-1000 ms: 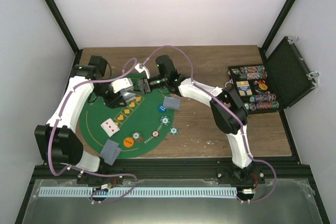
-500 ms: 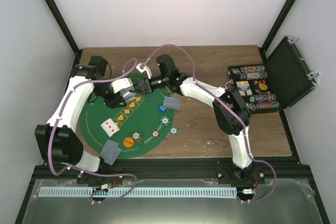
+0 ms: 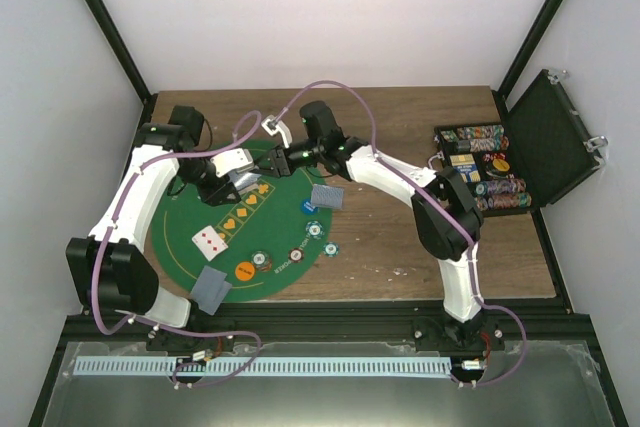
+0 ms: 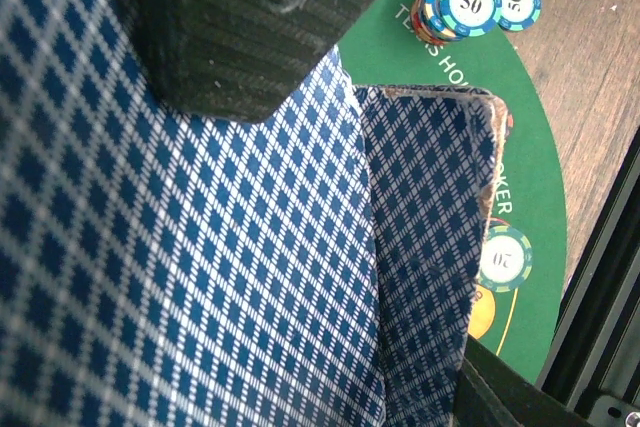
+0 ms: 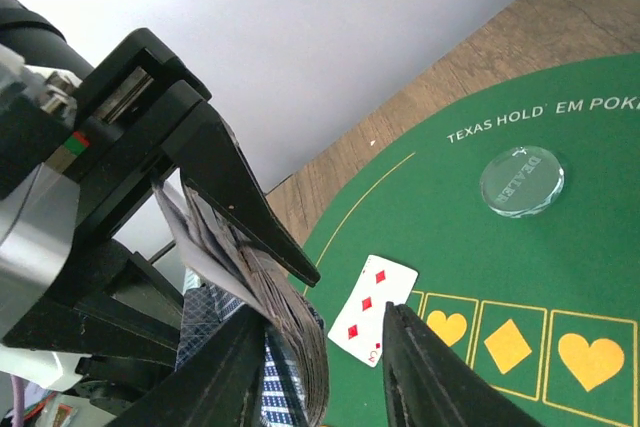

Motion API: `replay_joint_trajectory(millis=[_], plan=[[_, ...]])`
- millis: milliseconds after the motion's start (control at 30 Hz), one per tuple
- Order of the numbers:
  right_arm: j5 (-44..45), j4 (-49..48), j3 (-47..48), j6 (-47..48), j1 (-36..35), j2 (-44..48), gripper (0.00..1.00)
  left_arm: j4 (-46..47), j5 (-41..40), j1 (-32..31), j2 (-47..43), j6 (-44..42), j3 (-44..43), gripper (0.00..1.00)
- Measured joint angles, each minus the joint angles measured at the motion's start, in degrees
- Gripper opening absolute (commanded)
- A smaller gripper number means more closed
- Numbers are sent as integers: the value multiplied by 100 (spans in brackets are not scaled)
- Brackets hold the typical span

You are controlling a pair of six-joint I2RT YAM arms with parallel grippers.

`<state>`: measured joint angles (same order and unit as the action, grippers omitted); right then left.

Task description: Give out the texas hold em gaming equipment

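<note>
Left jaws clamp a thick deck [image 4: 180, 247], blue-diamond backs.

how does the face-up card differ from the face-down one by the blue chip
The face-up card shows a white face with red diamonds; the face-down card shows a grey-blue back. The first lies well inside the green mat, the second at its right edge. Both lie flat.

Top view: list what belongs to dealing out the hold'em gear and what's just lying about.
Job in hand:
deck of cards, held in the left gripper
right gripper at the deck's edge
face-up diamond card
face-down cards
poker chips

Lying about:
green felt mat
black case
</note>
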<state>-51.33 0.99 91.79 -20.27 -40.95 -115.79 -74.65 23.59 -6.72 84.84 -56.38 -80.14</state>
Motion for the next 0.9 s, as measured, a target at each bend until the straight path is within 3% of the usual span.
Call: replay_joint_trajectory(millis=[900], plan=[[26,-22,164,149,2,4,59,-17,92,0,22,0,0,47]])
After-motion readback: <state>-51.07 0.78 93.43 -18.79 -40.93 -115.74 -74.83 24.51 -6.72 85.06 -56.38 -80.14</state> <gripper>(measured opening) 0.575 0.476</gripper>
